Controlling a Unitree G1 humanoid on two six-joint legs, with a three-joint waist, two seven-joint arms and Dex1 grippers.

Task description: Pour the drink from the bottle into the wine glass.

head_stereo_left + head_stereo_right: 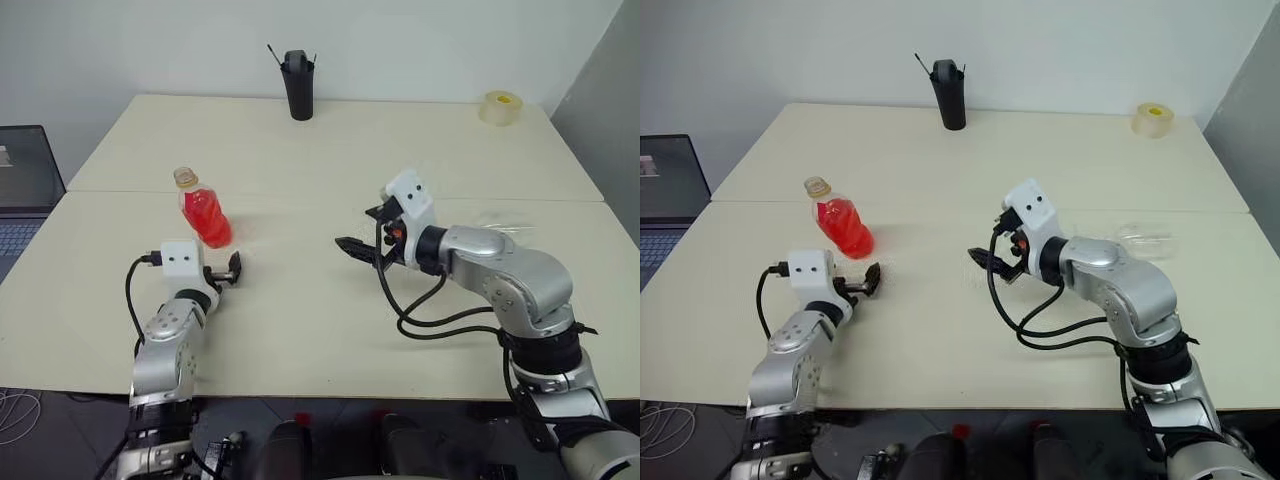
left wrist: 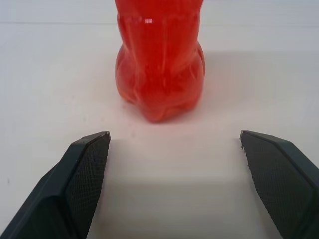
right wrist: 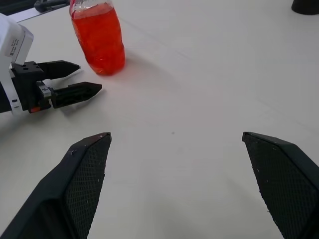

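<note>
Bottle [image 1: 205, 212] of red drink [image 2: 159, 64] stands upright on the bench [image 1: 330, 150], just ahead of the left claw [image 1: 234, 268], whose fingers are spread wide with the bottle beyond their tips, not touching. The right claw [image 1: 352, 246] hangs well to the bottle's right, fingers likewise spread and empty. Beyond that arm lies something clear, possibly the wine glass [image 1: 1145, 240].

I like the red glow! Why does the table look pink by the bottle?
In the left wrist view, light passes through the red drink in the bottle and tints the table pink beside its base; the right wrist view shows a soft shadow there too.
</note>
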